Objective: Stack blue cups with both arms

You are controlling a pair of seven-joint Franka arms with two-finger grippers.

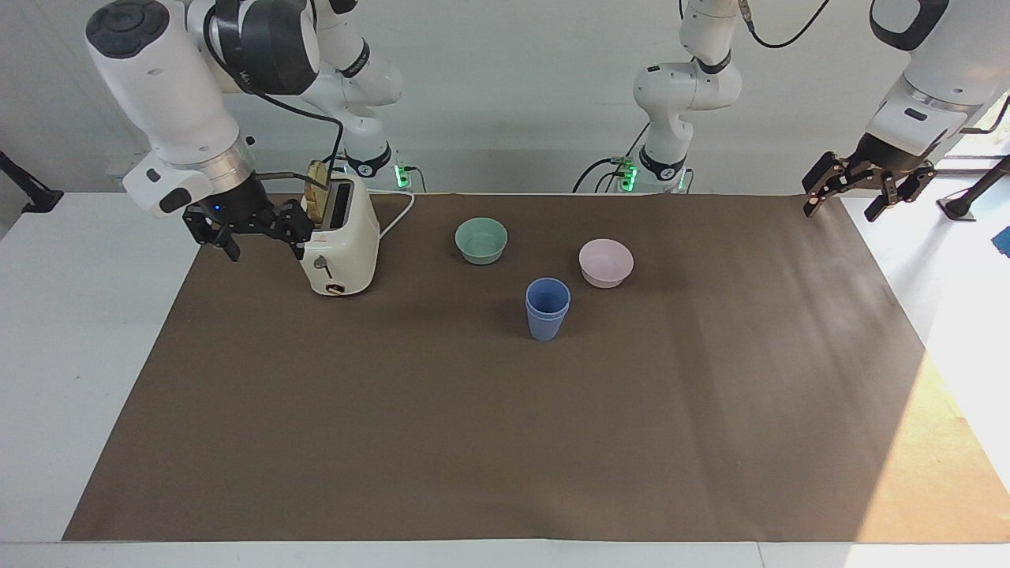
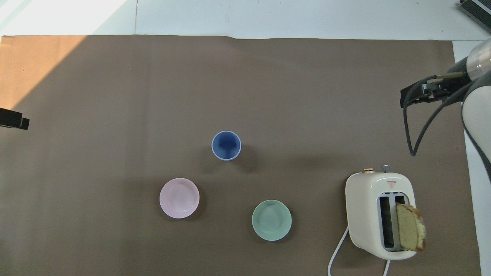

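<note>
The blue cups (image 1: 547, 308) stand nested, one inside the other, upright on the brown mat near the table's middle; from above they show as a single blue rim (image 2: 226, 145). Neither gripper touches them. My right gripper (image 1: 266, 243) hangs open and empty over the mat's edge, beside the toaster at the right arm's end of the table. My left gripper (image 1: 844, 205) hangs open and empty over the mat's corner at the left arm's end, and only its black tip (image 2: 14, 119) shows at the overhead view's edge.
A pink bowl (image 1: 605, 262) and a teal bowl (image 1: 481, 240) sit nearer to the robots than the cups. A cream toaster (image 1: 337, 241) with a bread slice (image 2: 410, 228) in one slot stands toward the right arm's end, its white cord trailing toward the robots.
</note>
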